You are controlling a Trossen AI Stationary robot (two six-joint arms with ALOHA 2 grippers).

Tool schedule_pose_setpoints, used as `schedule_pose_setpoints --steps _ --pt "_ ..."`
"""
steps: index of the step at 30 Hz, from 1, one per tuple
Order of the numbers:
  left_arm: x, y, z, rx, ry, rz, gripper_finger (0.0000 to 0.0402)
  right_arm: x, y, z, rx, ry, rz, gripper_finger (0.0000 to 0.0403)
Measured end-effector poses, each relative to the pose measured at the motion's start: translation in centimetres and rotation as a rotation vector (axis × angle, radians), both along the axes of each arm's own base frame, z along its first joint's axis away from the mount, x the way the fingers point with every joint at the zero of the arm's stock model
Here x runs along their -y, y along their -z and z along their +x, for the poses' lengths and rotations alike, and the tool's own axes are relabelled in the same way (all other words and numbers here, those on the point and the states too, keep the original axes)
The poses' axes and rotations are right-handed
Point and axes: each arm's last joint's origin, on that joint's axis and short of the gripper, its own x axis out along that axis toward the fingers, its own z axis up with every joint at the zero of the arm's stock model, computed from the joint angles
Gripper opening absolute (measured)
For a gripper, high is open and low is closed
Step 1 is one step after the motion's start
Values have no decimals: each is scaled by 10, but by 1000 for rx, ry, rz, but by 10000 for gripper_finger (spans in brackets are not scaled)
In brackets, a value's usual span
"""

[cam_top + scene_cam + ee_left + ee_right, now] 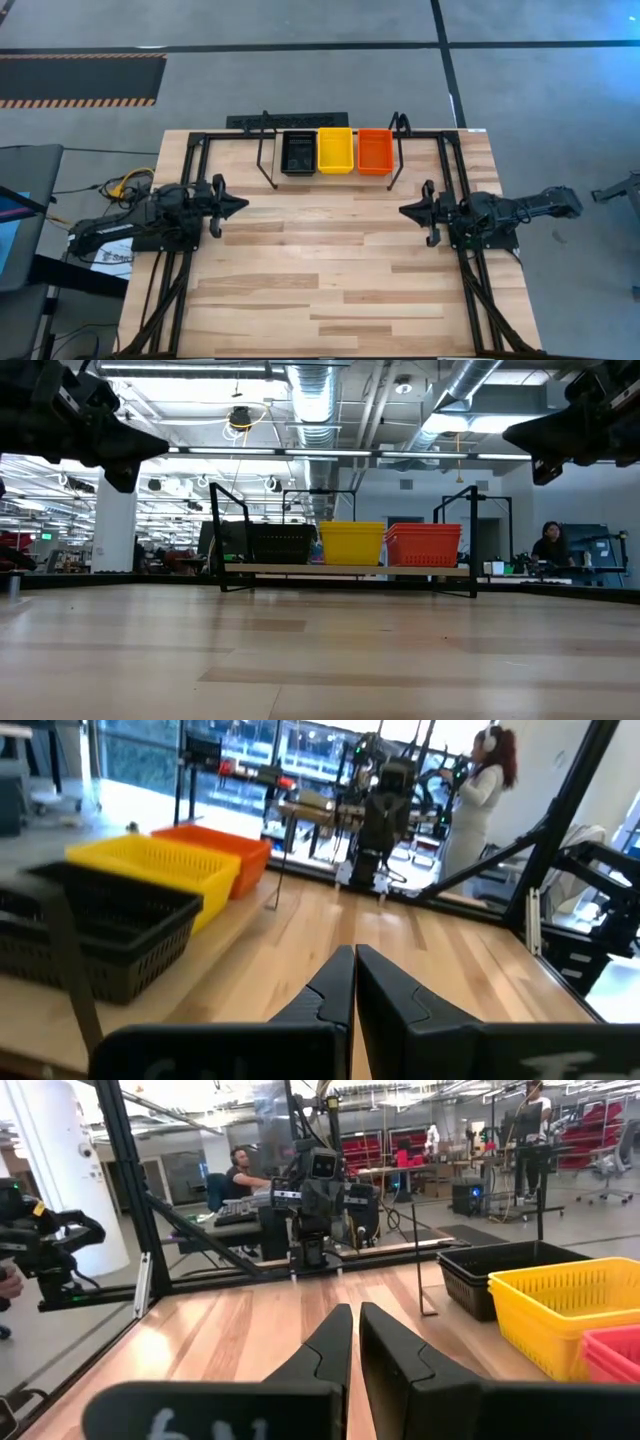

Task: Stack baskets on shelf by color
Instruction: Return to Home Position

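High view: the shelf [268,160] stands at the far edge of the counter [320,270], about midway between the two arms. Three colours sit on it side by side, each just beside the next: the black baskets [298,153] toward the left arm's side, the yellow baskets [335,150] in the middle and the red baskets [375,151] toward the right arm's side. All of them lie between the shelf's two upright looped ends. In the low view the three piles reach about the same height. Each looks like several baskets nested together, though the layers are too fine to count.

The left hand [240,205] hangs over the left side of the counter, well apart from the shelf, and points toward the middle. In its wrist view the two fingers are pressed together with nothing between them. The right hand [405,211] mirrors it over the right side, facing the left one across bare wood. Its fingers are drawn together to a thin slit and grip nothing. In the low view both arms sit high above the counter.

A person [478,795] stands in the room beyond.
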Motion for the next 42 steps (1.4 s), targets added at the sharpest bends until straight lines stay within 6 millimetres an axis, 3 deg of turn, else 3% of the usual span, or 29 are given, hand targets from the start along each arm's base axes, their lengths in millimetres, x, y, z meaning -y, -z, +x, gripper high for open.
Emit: schedule_pose_setpoints --steps 18,24,42 --pt "0 4 0 -40 -2 -41 0 0 8 0 -88 13 -134 47" --pt "0 4 0 -41 -2 -41 0 4 8 0 -113 149 -243 47" --pt "-2 3 0 -37 -71 16 0 4 10 0 -127 145 -218 47"
